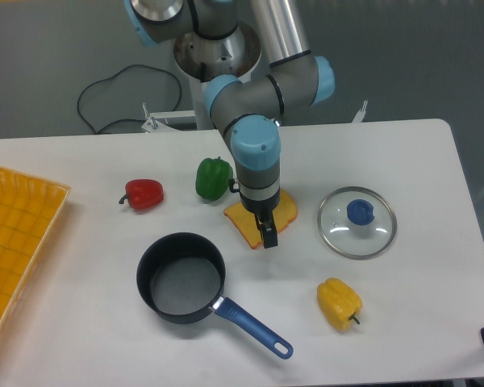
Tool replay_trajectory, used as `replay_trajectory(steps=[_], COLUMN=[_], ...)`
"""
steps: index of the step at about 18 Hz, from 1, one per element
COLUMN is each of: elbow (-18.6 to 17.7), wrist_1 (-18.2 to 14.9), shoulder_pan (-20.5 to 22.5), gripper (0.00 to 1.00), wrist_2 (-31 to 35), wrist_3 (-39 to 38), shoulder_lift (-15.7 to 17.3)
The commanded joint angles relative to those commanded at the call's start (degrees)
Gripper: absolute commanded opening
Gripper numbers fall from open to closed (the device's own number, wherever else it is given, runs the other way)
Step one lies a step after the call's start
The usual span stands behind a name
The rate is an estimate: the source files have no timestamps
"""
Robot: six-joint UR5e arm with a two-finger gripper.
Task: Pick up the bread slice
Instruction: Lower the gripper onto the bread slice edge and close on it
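The bread slice (244, 220) is yellow-orange with a darker crust edge and lies flat on the white table, just right of the green pepper. My gripper (269, 239) points straight down onto it, with the dark fingertips at its front edge. The fingers overlap into one dark shape from this angle, so their gap does not show. The wrist hides the middle of the slice.
A green bell pepper (213, 178) and a red bell pepper (144, 193) lie to the left of the slice. A dark pot with a blue handle (181, 278) stands in front. A glass lid (357, 222) lies to the right, a yellow bell pepper (339, 304) to the front right, and a yellow tray (16, 242) at the left edge.
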Motion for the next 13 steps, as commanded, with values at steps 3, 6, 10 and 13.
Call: replay_trajectory(steps=[3,6,10,13], elbow=[-0.62,-1.06,-1.58,-1.23], wrist_1=[0.26,0.26,0.44,0.44], shoulder_pan=[0.00,0.44,0.44,0.18], gripper=[1.00,1.00,1.00,1.00], wrist_2=[0.00,0.09,0.09,0.09], wrist_3=[0.61,2.46,2.90,3.25], shoulder_lift=[0.35,0.35,0.35,0.00])
